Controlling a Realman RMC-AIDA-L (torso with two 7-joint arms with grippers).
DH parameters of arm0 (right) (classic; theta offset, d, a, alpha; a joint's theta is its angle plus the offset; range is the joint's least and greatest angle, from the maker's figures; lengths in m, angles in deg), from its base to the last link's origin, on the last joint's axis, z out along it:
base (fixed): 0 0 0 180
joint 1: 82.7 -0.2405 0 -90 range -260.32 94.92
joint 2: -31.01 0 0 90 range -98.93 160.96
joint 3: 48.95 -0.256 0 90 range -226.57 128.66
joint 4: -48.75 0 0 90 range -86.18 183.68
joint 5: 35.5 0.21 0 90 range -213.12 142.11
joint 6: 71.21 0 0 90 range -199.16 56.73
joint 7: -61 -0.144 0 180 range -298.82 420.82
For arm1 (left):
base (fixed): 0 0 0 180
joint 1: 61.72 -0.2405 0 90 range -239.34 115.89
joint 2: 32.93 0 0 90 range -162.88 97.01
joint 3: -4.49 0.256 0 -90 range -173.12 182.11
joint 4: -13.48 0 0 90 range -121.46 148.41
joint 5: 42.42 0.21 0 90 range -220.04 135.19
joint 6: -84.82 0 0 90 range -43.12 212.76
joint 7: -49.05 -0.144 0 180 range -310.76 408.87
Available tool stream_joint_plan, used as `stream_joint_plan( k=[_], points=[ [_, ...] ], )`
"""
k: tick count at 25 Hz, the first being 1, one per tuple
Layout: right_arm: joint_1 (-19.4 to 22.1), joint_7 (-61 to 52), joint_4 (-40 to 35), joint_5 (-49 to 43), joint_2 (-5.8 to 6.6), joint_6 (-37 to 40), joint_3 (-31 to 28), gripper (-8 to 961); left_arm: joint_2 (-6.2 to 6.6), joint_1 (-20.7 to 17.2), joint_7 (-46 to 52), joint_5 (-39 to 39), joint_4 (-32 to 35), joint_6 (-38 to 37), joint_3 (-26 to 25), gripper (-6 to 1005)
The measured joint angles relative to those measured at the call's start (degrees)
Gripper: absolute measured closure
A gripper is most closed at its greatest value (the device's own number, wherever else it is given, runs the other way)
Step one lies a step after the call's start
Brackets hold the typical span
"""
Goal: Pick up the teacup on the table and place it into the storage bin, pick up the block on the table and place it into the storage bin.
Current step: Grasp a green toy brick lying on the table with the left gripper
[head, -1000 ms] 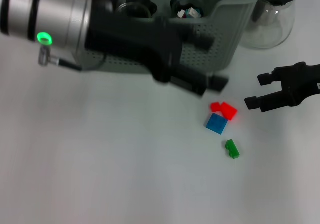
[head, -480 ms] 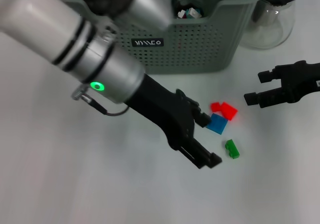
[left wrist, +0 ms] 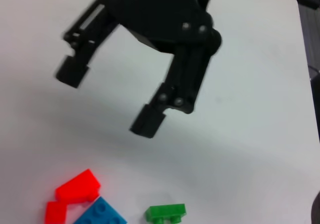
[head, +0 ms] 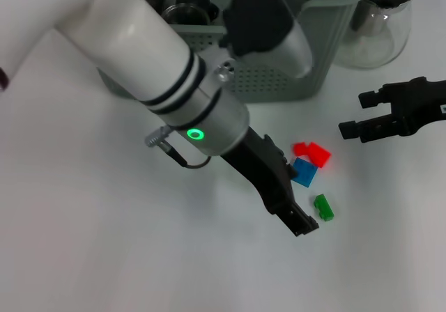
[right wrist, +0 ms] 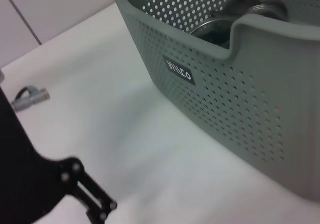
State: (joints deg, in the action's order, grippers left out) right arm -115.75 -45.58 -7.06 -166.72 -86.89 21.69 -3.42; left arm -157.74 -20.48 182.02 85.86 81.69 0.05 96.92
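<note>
you're at a lab-style test bench: bare white table (head: 104, 242); beside the storage bin (head: 313, 61), a clear glass pot (head: 380, 33).

3 cams: head high up, 2 wrist cams low and close.

Head cam looks fwd and down on white table (head: 104, 242); storage bin (head: 327, 54) at far edge, glass pot (head: 380, 37) beside it, left arm (head: 160, 82) fills much of frame, right gripper (head: 352, 113) at right edge. Left wrist cam close over table, facing red block (left wrist: 77, 186), blue block (left wrist: 100, 215), green block (left wrist: 166, 213), w/ right gripper (left wrist: 105, 101) farther off; shares blocks and that gripper w/ head. Right wrist cam very near bin's perforated wall (right wrist: 240, 109), label (right wrist: 179, 70) readable; shares bin w/ head.
</note>
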Motion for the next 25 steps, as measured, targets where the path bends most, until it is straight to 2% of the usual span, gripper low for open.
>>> stream_joint_plan(
  k=[4,6,12,18,25],
  points=[
    [-0.4,0.0,0.0,-0.2,-0.05,0.3,0.1,7,-0.01,0.8,2.1,0.1,-0.2,1.6,3.5,65],
    [-0.5,0.0,0.0,-0.2,-0.03,0.4,0.3,7,0.0,1.8,4.3,0.2,-0.5,4.0,6.8,65],
    [-0.5,0.0,0.0,-0.3,0.05,0.4,0.4,7,-0.01,3.8,6.7,0.7,-2.3,9.9,12.2,64],
    [-0.5,0.0,0.0,-0.4,0.27,0.4,0.3,6,-0.01,5.0,7.9,0.7,-4.8,14.9,14.7,64],
    [-0.5,0.0,0.0,-0.4,0.41,0.2,0.4,6,-0.01,6.2,9.7,0.8,-6.7,20.1,20.2,64]
  ],
)
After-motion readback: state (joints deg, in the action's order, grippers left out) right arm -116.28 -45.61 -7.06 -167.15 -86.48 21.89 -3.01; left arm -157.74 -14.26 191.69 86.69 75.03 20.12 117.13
